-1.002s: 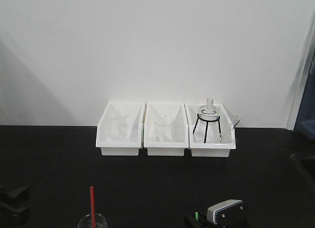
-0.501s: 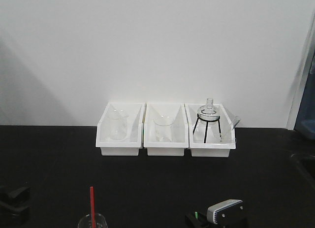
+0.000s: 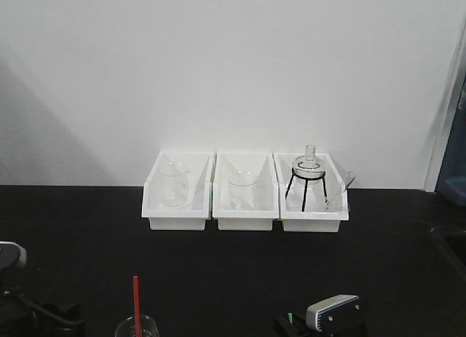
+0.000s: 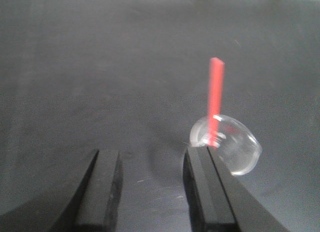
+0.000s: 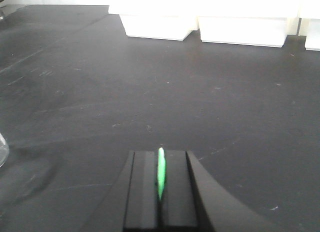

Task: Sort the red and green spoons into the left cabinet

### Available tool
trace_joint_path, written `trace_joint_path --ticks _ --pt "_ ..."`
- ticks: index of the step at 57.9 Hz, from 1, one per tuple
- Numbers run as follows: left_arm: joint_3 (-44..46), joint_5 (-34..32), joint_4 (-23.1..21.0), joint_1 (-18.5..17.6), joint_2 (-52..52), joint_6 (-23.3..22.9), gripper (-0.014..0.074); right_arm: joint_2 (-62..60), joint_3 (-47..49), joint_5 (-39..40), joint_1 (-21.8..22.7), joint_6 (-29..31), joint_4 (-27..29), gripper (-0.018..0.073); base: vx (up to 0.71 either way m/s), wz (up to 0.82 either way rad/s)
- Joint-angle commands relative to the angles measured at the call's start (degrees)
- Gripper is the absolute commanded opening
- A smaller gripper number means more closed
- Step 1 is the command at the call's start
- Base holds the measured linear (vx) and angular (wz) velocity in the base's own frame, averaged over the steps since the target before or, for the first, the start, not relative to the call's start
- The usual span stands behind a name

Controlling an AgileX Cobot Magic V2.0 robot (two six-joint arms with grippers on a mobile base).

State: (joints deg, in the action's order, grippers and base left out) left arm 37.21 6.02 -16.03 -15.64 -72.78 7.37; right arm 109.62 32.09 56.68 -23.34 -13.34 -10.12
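Note:
The red spoon [image 3: 135,297] stands handle-up in a small glass beaker [image 3: 136,328] at the near edge of the black table. In the left wrist view the red spoon [image 4: 216,96] and its beaker [image 4: 237,147] sit just ahead and to the right of my left gripper [image 4: 152,154], which is open with only bare table between its fingers. My right gripper [image 5: 160,154] is shut on the green spoon [image 5: 161,172], whose thin edge shows between the pads. A bit of the green spoon [image 3: 291,319] also peeks out at the bottom of the front view. The left cabinet is the leftmost of the three white bins at the back wall.
Three white bins [image 3: 245,191] holding glassware stand in a row against the back wall. They also show along the top of the right wrist view as white bins [image 5: 160,24]. A dark edge of something [image 3: 451,239] lies at the far right of the table.
My left arm has shifted in the front view, dropping lower and moving right toward the beaker with the red spoon. The right gripper and green spoon have stayed put.

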Motion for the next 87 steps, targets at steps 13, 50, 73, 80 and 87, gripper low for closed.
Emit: trace_joint_path --ticks 13,50,73,80,87 --pt "2.0 -12.8 -0.6 -6.9 -6.1 1.2 0.0411 -2.4 1.1 4.2 -0.2 0.4 -0.1 -0.0008 0.00 0.00" --pt "8.7 -18.8 -0.1 -7.3 -16.4 -1.8 0.0411 -2.4 1.1 4.3 -0.2 0.4 -0.1 -0.0009 0.00 0.00" --pt "8.7 -23.8 1.6 -9.2 -18.1 -1.8 0.0447 -2.4 1.1 4.3 -0.2 0.4 -0.1 -0.0009 0.00 0.00" --pt "8.7 -23.7 3.1 -9.6 -18.1 -1.8 0.0512 -2.4 1.1 4.3 -0.2 0.4 -0.1 -0.0009 0.00 0.00" --pt "8.7 -23.6 2.9 -9.6 -18.1 -2.7 0.0563 -2.4 1.1 4.3 -0.2 0.4 -0.1 -0.0009 0.00 0.00"
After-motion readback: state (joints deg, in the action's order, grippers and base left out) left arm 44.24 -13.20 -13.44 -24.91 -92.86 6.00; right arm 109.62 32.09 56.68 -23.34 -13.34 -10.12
